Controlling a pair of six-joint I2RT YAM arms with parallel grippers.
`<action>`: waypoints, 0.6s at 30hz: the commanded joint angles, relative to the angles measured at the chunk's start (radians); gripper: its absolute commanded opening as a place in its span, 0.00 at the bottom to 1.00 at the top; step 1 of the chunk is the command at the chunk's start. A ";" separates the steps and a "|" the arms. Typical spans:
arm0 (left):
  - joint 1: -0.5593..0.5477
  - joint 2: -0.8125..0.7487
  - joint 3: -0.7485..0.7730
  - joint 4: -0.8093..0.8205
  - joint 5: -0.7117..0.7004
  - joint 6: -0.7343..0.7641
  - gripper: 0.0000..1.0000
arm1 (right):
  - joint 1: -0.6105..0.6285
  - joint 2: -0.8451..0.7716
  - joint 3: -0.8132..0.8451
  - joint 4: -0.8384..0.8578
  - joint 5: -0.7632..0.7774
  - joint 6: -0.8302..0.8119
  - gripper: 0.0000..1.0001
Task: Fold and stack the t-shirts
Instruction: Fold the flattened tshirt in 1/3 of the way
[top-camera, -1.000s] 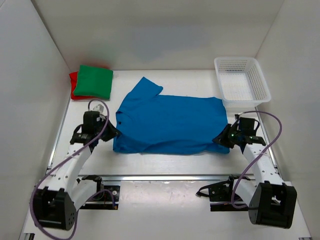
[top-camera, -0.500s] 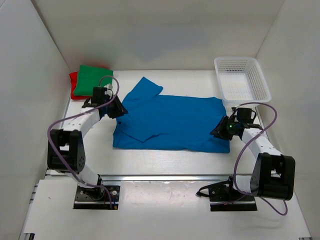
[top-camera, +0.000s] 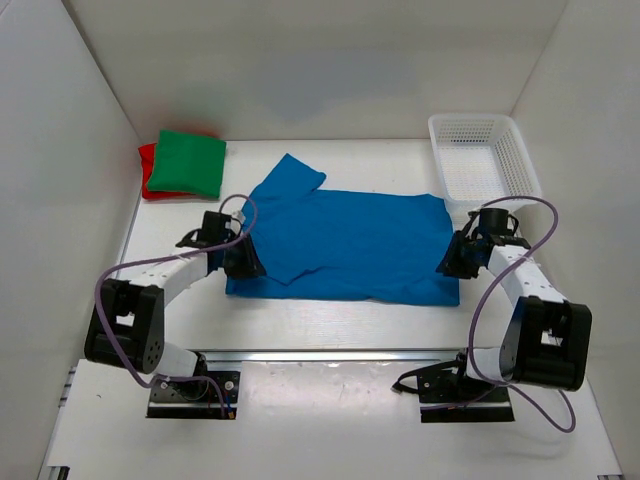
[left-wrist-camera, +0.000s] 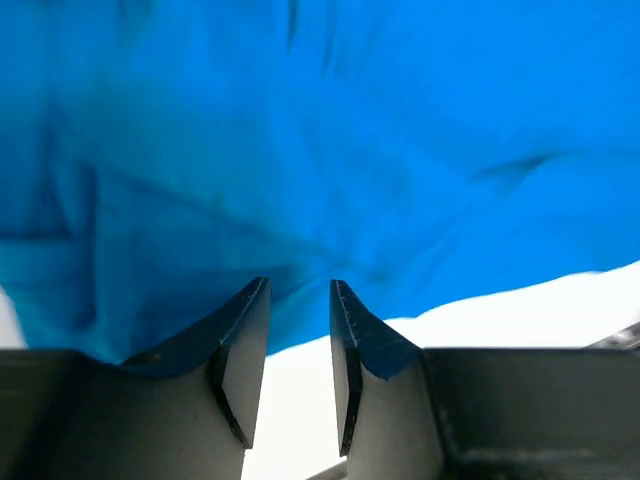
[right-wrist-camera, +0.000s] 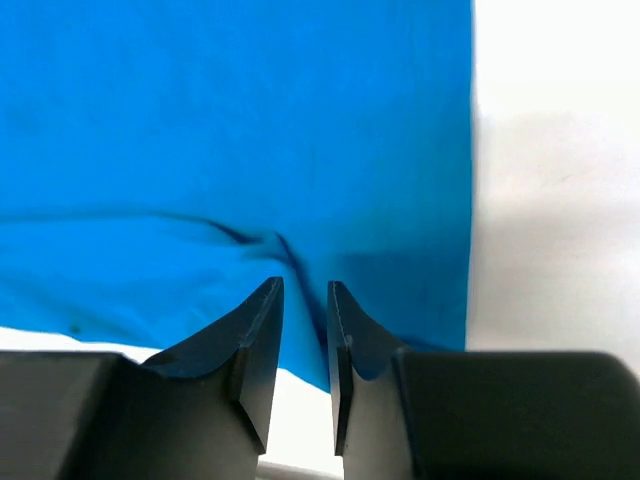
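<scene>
Top external view shows the blue t-shirt (top-camera: 350, 245) lying flat in the middle of the table (top-camera: 330, 335), with its long side parallel to the near edge. One sleeve points toward the far edge, and at the shirt's left end a flap of cloth is turned over onto the body. The green t-shirt (top-camera: 190, 162), folded to a pad, lies on the folded red t-shirt (top-camera: 147, 170) in the far left corner, well apart from the blue one.

The left gripper (top-camera: 245, 262) is low at the left end of the blue t-shirt, beside the turned flap. In the left wrist view its fingers (left-wrist-camera: 245, 340) stand part open, and their tips lie over the cloth's edge; no cloth is pinched. The right gripper (top-camera: 455, 258) is at the shirt's right end. In the right wrist view its fingers (right-wrist-camera: 260, 340) are almost together, and a crease in the cloth runs straight into the slit, but cloth is not yet pinched there.

A white mesh basket (top-camera: 530, 180) stands in the far right corner.
</scene>
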 joint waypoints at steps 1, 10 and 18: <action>-0.031 -0.004 -0.030 0.022 -0.045 0.011 0.41 | 0.031 0.032 0.009 -0.064 0.009 -0.047 0.22; -0.035 0.048 -0.020 -0.031 -0.125 0.076 0.31 | 0.124 0.044 -0.026 -0.124 -0.132 -0.070 0.00; -0.011 0.028 -0.008 -0.128 -0.272 0.146 0.27 | 0.114 -0.035 -0.043 -0.176 0.002 -0.055 0.00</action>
